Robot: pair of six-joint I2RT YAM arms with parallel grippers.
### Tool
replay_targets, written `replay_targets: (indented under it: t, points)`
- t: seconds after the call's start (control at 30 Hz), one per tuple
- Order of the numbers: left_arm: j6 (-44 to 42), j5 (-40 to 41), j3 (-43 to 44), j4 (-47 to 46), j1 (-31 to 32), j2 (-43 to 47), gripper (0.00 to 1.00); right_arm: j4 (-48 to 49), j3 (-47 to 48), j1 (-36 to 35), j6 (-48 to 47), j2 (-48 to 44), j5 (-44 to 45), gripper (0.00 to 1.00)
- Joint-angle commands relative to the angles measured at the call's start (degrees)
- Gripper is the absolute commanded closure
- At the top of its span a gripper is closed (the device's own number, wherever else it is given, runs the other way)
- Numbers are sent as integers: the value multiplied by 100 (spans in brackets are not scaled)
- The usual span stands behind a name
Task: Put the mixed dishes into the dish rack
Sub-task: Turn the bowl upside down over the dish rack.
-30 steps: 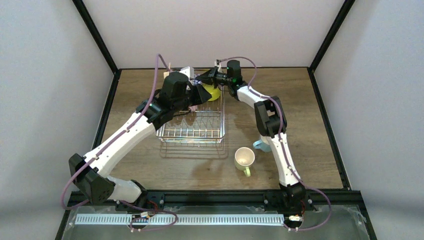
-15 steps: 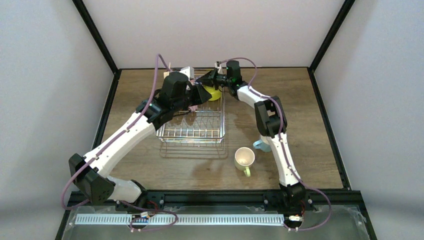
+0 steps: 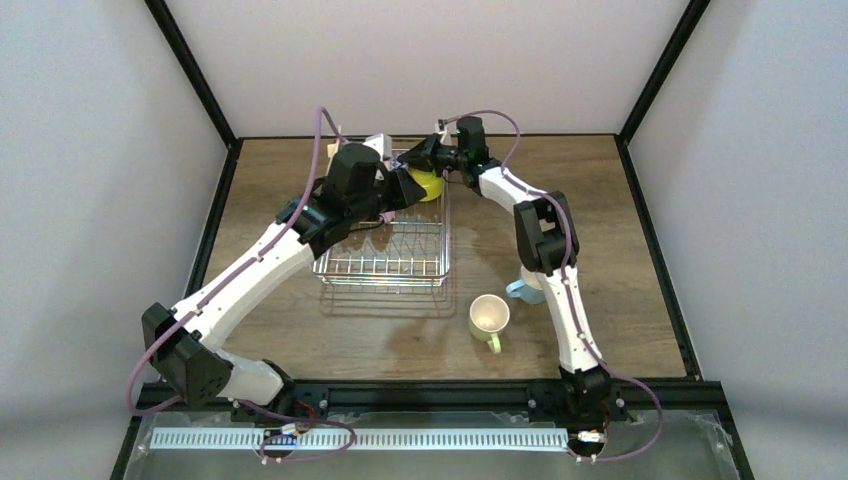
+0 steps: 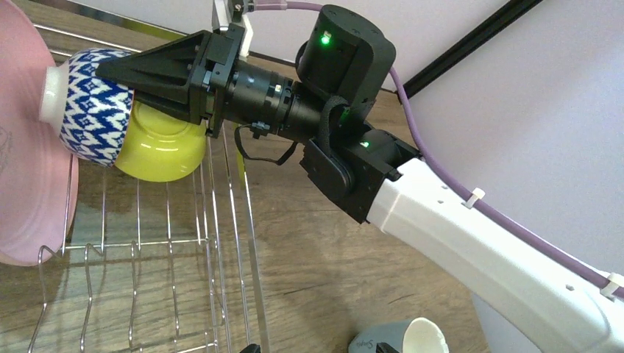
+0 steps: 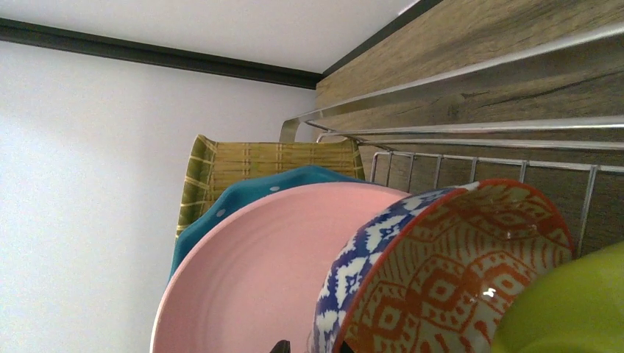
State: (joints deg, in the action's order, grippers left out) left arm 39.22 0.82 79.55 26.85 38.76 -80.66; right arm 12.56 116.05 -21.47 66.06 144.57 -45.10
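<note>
The blue-and-white patterned bowl [image 4: 92, 110] is in the dish rack [image 3: 383, 262], at its 1 o'clock corner. It is tipped on its side, with its foot toward 9 o'clock just beside the pink plate [image 5: 257, 272] and its orange-red inside facing 3 o'clock. A lime bowl [image 4: 158, 147] touches it on the 5 o'clock side. Behind the pink plate, the teal dotted plate [image 5: 243, 197] and the tan woven-look plate [image 5: 272, 158] stand on edge.

The right gripper [image 4: 118, 70] reaches in from 3 o'clock, along the bowl's axis, with its jaws lying over the rim. I cannot tell whether they pinch it or stand free. The left gripper [image 3: 400, 186] hovers at about 8 o'clock of the bowl, jaws spread wide with nothing between them.

What is left to load, I'd say, is two mugs on the counter [image 3: 620, 220]. The pale yellow-green mug [image 3: 489, 316] stands upright at 4 o'clock of the rack, handle toward 6 o'clock. The light-blue mug [image 3: 520, 290] is near it, half hidden by the right forearm. Both lie about 5 o'clock from the right jaws, so that arm looks the nearer. It would first have to back out without dragging the bowl.
</note>
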Motion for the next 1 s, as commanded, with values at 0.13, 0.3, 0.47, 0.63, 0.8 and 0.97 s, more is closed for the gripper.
replay_targets:
  t: [0.13,0.3,0.47,0.63,0.8,0.97]
  points:
    - [-2,-73,113,-117,-34,-112,11,-477,168,113,-475,-520,137,67]
    - [15,-209,122,-158,-28,-143,11,-658,56,173,-639,-664,186,66]
    - [24,-268,109,-179,-33,-151,11,-784,-60,214,-775,-804,224,66]
    - [32,-296,80,-188,-31,-127,11,-1039,-44,220,-911,-836,259,66]
    - [33,-313,35,-189,-28,-103,11,-1434,39,220,-1104,-828,333,66]
    - [11,-327,41,-192,-28,-90,11,-1698,92,220,-1328,-919,447,66]
